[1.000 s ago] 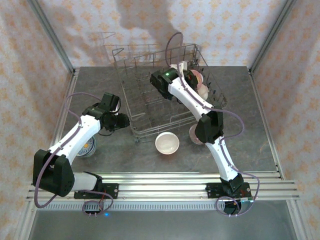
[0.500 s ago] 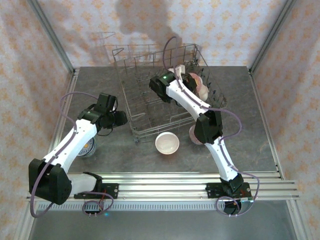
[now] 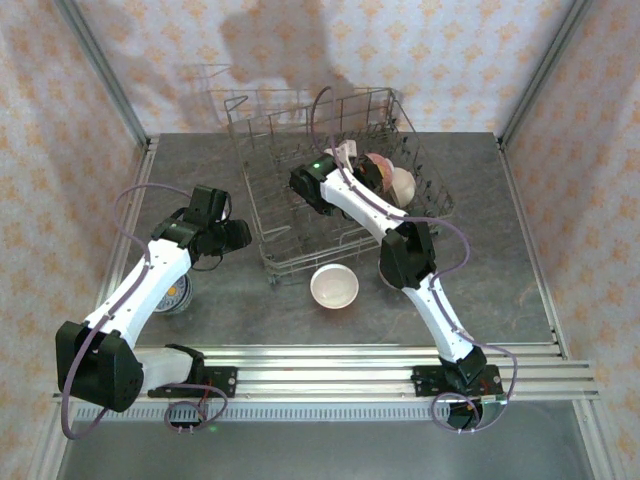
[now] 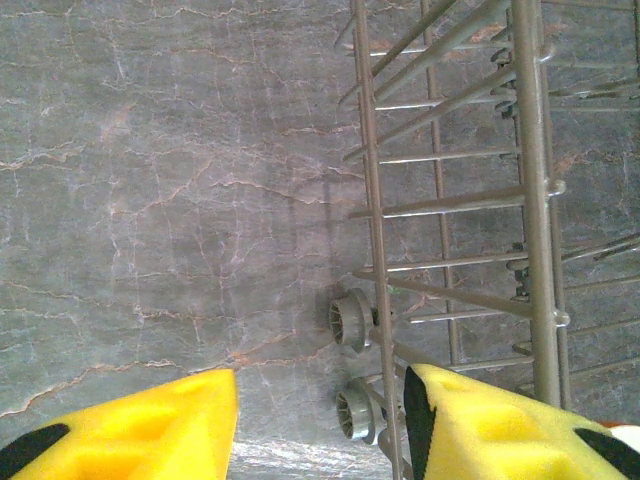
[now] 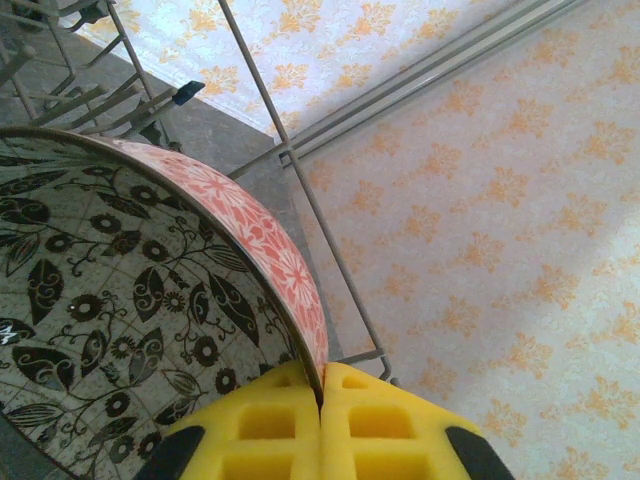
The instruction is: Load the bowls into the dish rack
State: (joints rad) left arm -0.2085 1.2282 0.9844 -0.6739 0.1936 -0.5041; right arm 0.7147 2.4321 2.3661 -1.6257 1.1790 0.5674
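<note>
My right claw (image 5: 320,390) pinches a floral bowl (image 5: 130,300) by its rim.
My left claw (image 4: 320,405) stands half-wide, empty, beside the dish rack (image 4: 530,200).

I get bright, even light from overhead in the top view, with soft arm shadows on the table (image 3: 500,250); a big blurry shadow blotch on the far wall (image 3: 280,50) above the dish rack (image 3: 290,262). Left wrist view is sharp on the stone, near yellow pads (image 4: 130,430) slightly soft. Right wrist view: wallpaper pale, washed out toward the right, patterned bowl (image 5: 120,300) crisp
</note>
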